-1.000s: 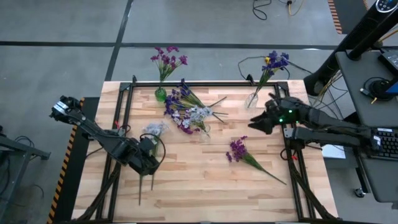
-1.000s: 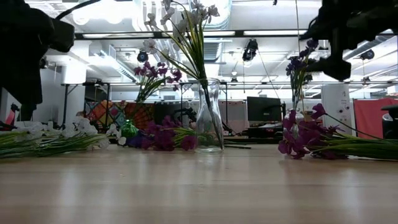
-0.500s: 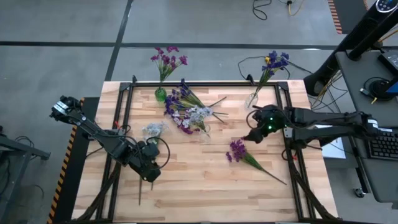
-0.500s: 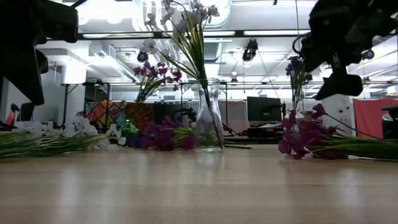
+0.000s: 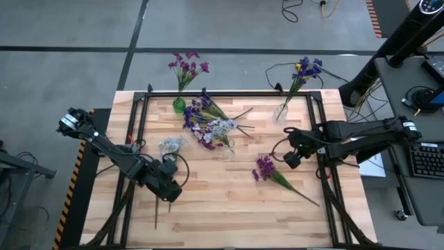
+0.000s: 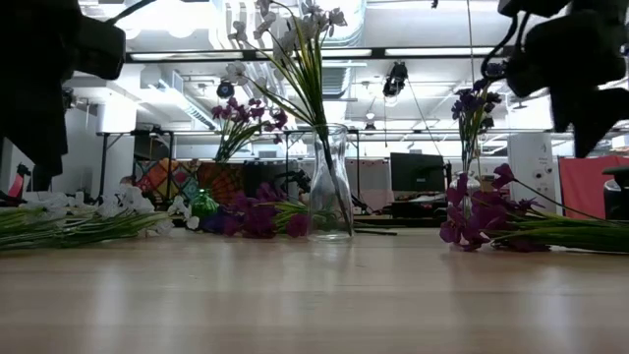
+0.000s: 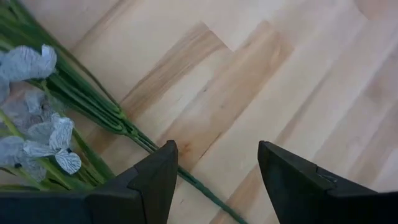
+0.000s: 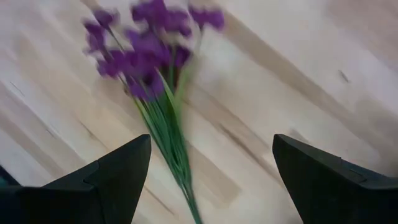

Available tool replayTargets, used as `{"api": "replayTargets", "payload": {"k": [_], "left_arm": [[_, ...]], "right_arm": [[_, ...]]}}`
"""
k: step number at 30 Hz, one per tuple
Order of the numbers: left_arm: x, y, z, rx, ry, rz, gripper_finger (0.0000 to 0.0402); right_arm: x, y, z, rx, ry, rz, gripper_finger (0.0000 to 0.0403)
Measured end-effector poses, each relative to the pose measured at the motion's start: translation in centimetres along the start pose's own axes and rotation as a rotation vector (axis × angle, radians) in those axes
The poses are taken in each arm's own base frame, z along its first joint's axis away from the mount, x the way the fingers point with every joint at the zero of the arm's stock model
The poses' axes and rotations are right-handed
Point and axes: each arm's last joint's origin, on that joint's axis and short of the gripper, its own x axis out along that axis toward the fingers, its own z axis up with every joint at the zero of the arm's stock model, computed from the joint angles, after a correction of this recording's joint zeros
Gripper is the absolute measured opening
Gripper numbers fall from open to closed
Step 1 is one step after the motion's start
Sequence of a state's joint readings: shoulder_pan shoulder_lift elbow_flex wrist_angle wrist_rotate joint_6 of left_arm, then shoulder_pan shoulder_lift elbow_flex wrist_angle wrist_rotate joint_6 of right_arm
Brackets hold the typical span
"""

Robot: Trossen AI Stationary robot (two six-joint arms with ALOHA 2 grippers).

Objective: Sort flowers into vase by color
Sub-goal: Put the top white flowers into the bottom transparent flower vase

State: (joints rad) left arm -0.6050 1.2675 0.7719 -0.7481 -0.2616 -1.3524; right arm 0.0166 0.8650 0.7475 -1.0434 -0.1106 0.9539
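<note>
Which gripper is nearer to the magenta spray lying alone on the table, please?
Right. The right gripper hovers open just beside the magenta spray; the left gripper is across the table, over a pale spray.

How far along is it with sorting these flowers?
Partly done. Sprays already stand in the green vase, the far-right vase and the middle glass vase. In hand: nothing; the right gripper, jaws open, hangs by the loose magenta spray, and the left gripper is open over the pale spray. Both sprays remain, plus the pile behind.
</note>
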Motion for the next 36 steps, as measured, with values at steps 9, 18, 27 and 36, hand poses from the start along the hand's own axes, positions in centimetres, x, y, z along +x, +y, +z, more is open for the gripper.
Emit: {"api": "replayTargets", "payload": {"k": [9,18,27,36], "left_arm": [[0.7,0.5,0.0,-0.111,-0.02,0.103,0.0206],[1.9,0.7,0.5,-0.152,-0.065,0.169,0.0206],[4.4,1.2,0.9,-0.209,-0.025,0.326,0.0206],[5.6,1.4,0.9,-0.199,-0.011,0.39,0.0215]], "right_arm": [[0.0,0.3,-0.9,-0.009,0.036,-0.003,0.0327],[0.0,0.3,-0.8,-0.011,0.021,-0.011,0.0327],[0.1,0.4,-0.8,-0.013,0.021,-0.012,0.0327],[0.1,0.4,-0.7,-0.014,0.018,-0.011,0.0327]]}}
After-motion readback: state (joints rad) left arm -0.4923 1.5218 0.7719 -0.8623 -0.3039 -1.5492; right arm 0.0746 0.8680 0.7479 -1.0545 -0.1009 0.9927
